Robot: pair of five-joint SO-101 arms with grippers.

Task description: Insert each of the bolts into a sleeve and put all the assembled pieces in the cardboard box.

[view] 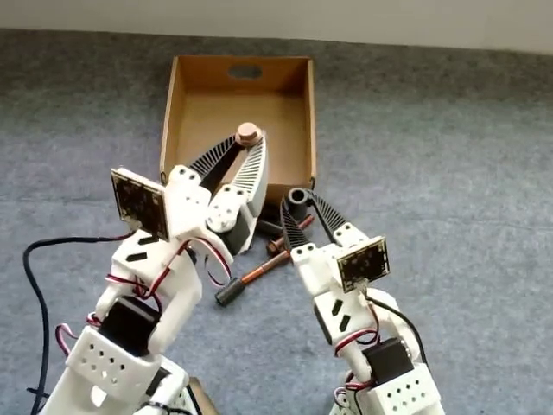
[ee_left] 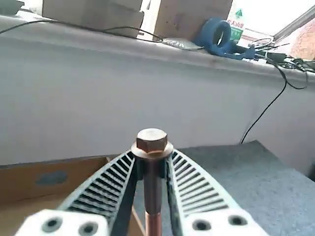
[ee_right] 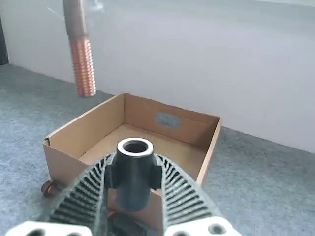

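My left gripper (view: 248, 145) is shut on a copper bolt (view: 248, 133), held upright with its hex head up, above the near edge of the cardboard box (view: 171, 104). In the left wrist view the bolt (ee_left: 152, 147) stands between the fingers (ee_left: 113, 179). My right gripper (view: 300, 204) is shut on a black sleeve (view: 299, 198), bore upward, just in front of the box's near wall. From the right wrist, the sleeve (ee_right: 134, 169) sits below and to the side of the bolt's threaded end (ee_right: 82, 64). The box (ee_right: 209, 147) lies open behind them.
A bolt with a black sleeve on its end (view: 252, 278) lies on the grey mat between the arms. More bolts and a dark sleeve (view: 275, 235) lie by the box's near wall. A bolt head (ee_right: 47, 188) pokes out beside the box. A black cable (view: 39, 294) runs at left.
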